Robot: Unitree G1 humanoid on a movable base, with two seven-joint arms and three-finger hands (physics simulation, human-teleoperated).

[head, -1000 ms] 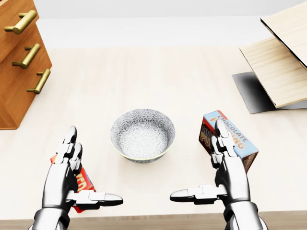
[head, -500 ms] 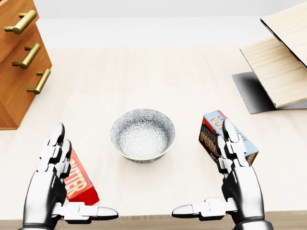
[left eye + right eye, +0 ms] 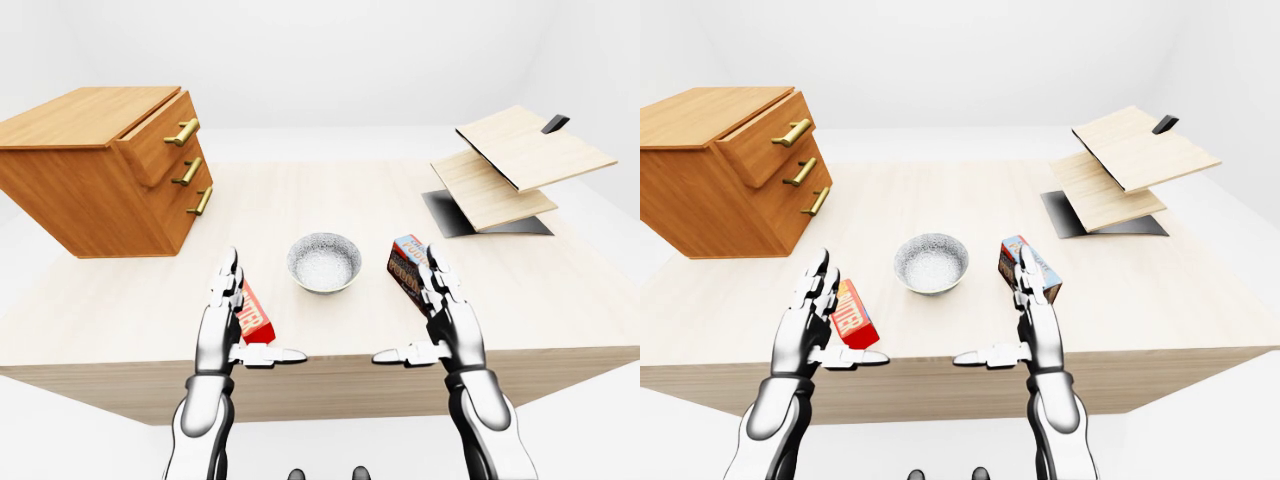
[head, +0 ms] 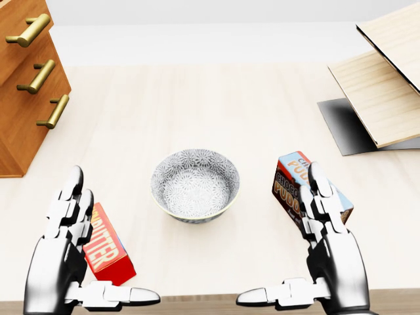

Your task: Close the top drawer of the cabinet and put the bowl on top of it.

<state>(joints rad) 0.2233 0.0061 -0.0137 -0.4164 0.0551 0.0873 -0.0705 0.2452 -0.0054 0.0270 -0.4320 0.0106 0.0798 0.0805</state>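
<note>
Bowl (image 4: 195,185) sits midway between the left robot hand (image 4: 59,257) and right robot hand (image 4: 333,254), touching neither; both hands spread open.

A pale wooden table (image 3: 330,195) stands in a plain white room with bare walls (image 3: 330,50) and a white floor (image 3: 590,420). At the left-eye view's right, two tilted wooden boards (image 3: 520,155) rest on a dark base (image 3: 445,215). The light is soft and even.
</note>
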